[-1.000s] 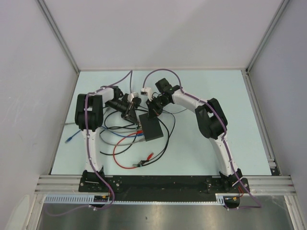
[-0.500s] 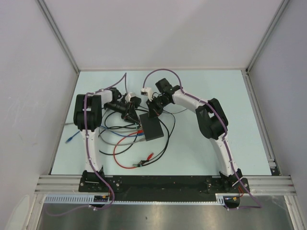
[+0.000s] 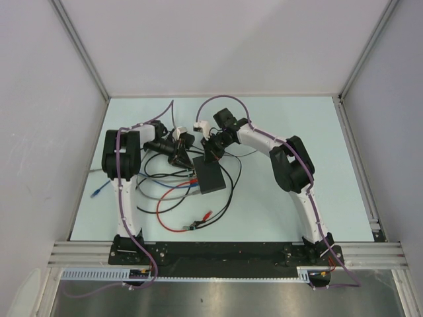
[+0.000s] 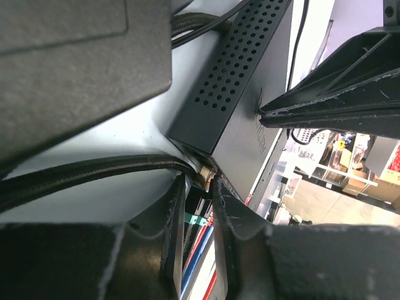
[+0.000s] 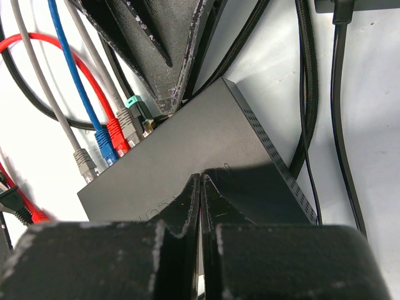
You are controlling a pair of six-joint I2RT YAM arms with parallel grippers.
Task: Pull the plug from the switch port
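Switch, a flat matte black box with a perforated side wall, lies flat near the middle of the tabletop, between the two arms and amid loose cables. One edge holds a row of plugs: grey plug, blue plug, red plug, another grey one, then a teal-booted plug. At the end of the row is a brass-coloured plug on a black braided cable.

The left end effector sits low at that corner of the switch. Its fingers stand a little apart, one on each side of the brass-coloured plug. Whether they actually pinch it cannot be told. From the top view the left arm rises from its base to a raised elbow, and its forearm reaches right towards the switch.

The right end effector has its fingers together, and their tips rest on the top face of the switch. The right arm bends at a raised elbow on the right side. Its forearm runs left and away from the base, and the wrist tips down over the far part of the box.

A red cable loops on the tabletop nearer the bases.
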